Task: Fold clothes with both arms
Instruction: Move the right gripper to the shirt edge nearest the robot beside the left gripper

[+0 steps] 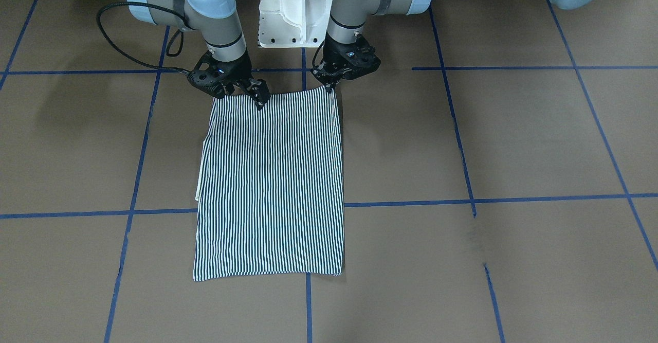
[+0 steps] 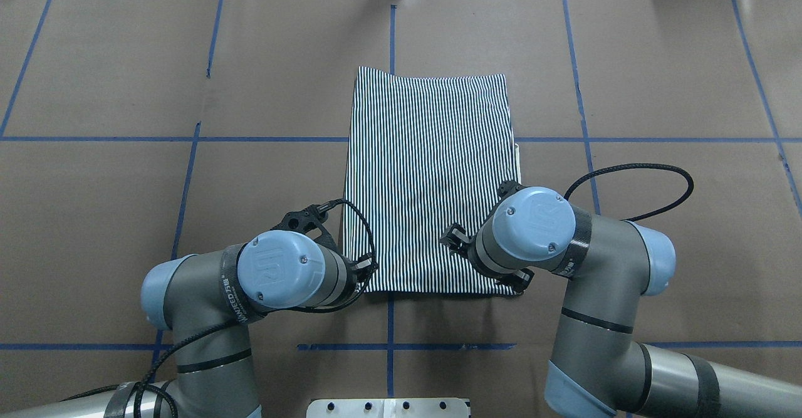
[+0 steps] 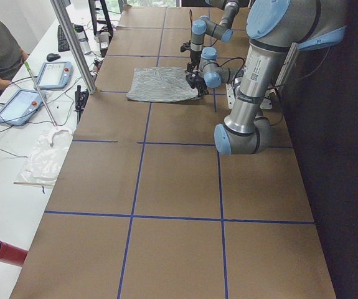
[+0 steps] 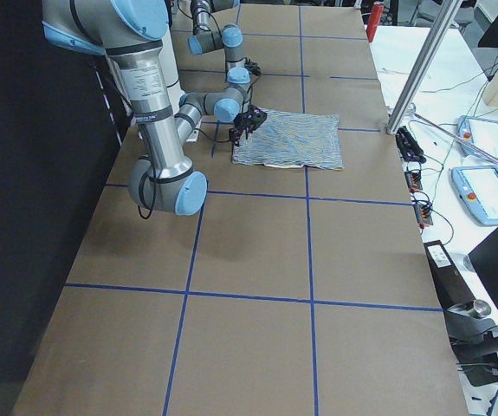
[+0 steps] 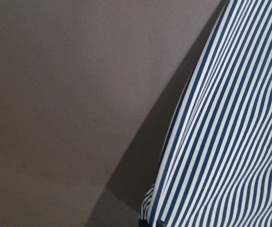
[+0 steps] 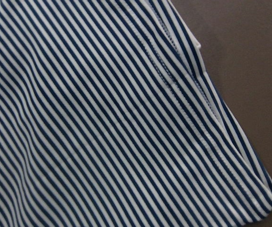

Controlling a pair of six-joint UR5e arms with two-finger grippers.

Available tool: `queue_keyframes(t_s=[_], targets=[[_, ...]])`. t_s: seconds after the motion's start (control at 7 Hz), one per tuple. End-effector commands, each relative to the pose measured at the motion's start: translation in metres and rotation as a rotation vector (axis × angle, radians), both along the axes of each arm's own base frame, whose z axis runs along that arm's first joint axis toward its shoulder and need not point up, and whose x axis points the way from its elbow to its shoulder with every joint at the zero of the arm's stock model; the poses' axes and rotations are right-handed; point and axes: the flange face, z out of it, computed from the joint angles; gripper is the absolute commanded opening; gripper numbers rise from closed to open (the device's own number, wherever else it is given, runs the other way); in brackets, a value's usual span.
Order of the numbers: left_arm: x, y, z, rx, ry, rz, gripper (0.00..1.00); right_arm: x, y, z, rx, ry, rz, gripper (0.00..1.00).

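Both of my hands sit at the same short edge of the shirt (image 2: 426, 173), the edge at the bottom of the overhead frame, closest to my base. The shirt lies flat on the tabletop (image 2: 626, 217) as a tall striped rectangle with no sleeves showing. Its long axis runs straight up the overhead frame, and the stripes go the same way. My left hand (image 1: 330, 86) is at the lower left corner of that rectangle. In the front-facing view the cloth rises to a small peak at its fingers, and my left wrist camera shows the edge lifted with a shadow beneath, so I judge it clamped on that corner. My right hand (image 1: 254, 95) touches the same edge toward the lower right, a little in from the corner in the front-facing view; it is open, not closed on the fabric. Neither hand is nearer, as each has its own end. All the cloth lies ahead of this grip, so I expect to carry this edge up the frame toward the far edge, with both hands level.
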Motion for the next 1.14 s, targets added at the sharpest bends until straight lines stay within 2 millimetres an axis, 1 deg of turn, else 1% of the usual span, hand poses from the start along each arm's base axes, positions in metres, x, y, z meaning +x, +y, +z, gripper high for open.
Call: queue_keyframes(t_s=[0.0,0.14,0.29,0.57,0.71,0.86,1.0], targets=[[0.000,0.000,-0.002,0.001,0.004,0.002,0.00,-0.002,0.004,0.019,-0.017,0.037,0.001,1.00],[0.000,0.000,-0.002,0.001,0.004,0.002,0.00,-0.009,0.005,0.028,-0.025,0.057,-0.004,1.00],[0.000,0.000,-0.002,0.002,0.003,0.001,0.00,-0.017,0.004,0.031,-0.029,0.067,-0.008,1.00],[-0.001,-0.001,-0.004,0.003,0.006,-0.001,0.00,-0.019,0.005,0.034,-0.031,0.073,-0.010,1.00],[-0.004,0.001,-0.008,0.006,0.015,0.000,0.00,-0.018,0.005,0.034,-0.031,0.073,-0.010,1.00],[-0.005,0.000,-0.009,0.007,0.018,-0.002,0.00,-0.021,0.010,0.037,-0.032,0.077,-0.017,0.96],[-0.005,0.000,-0.009,0.007,0.016,-0.002,0.00,-0.021,0.010,0.037,-0.034,0.078,-0.018,0.60]])
